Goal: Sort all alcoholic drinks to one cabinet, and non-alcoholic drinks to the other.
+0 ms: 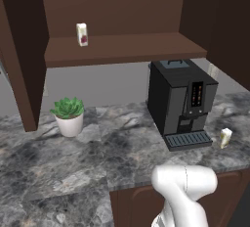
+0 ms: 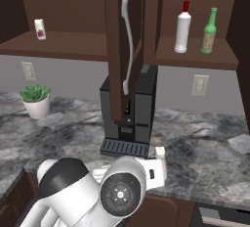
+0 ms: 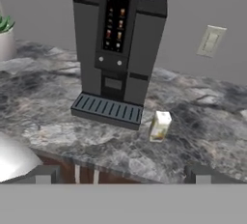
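A white carton with a red mark (image 1: 82,34) (image 2: 40,29) stands on the shelf of the wide dark cabinet (image 1: 122,50) (image 2: 63,50). A cream carton (image 3: 160,125) (image 1: 225,137) (image 2: 160,153) stands upright on the marble counter, right of the coffee machine's drip tray. The green bottle (image 2: 209,31) stands inside the narrower cabinet (image 2: 195,57); the wide one's door with the silver handle (image 2: 128,45) hangs open. My gripper (image 3: 120,175) is open and holds nothing. It sits low before the counter's front edge, facing the cream carton from a distance.
A black coffee machine (image 1: 180,101) (image 2: 129,118) (image 3: 118,49) stands mid-counter under the open door. A white bottle with a red cap (image 2: 182,28) stands beside the green one. A potted plant (image 1: 69,116) (image 2: 35,100) is at the left. Wall outlet (image 3: 211,40) behind.
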{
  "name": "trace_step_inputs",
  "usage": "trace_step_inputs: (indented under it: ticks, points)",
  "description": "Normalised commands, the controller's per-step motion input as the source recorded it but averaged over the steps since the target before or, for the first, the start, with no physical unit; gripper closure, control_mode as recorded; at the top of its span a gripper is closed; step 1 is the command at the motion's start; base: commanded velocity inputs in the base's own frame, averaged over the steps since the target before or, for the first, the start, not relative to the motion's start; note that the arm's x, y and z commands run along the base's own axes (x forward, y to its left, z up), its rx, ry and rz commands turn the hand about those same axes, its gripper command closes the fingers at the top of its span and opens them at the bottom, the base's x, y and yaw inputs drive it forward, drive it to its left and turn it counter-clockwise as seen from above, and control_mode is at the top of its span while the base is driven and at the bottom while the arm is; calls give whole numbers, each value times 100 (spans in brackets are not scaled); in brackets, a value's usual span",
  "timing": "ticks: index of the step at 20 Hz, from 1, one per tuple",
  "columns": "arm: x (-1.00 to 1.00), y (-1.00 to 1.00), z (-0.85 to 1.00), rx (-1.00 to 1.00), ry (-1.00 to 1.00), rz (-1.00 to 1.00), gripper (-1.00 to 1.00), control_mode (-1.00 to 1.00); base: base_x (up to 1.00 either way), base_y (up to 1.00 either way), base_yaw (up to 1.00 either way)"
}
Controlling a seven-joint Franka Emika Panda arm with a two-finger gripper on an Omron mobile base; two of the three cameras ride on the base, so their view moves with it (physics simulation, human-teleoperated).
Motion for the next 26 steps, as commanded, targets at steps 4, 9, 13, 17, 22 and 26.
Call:
trace_step_inputs:
  ticks: [4, 9, 13, 17, 22, 26]
  points:
    - [4, 0, -10, 0, -13, -4, -100, -100, 0, 0, 0]
    - [6, 0, -19, 1, -9, -4, -100, -100, 0, 0, 0]
    - [8, 1, -26, 0, -6, -2, -100, -100, 0, 0, 0]
    - [11, 5, -28, 0, -4, -1, -100, -100, 0, 0, 0]
    - [13, 8, -25, 0, -4, 0, -100, -100, 0, 0, 0]
    - [13, 6, -18, 1, -5, 0, -100, -100, 0, 0, 0]
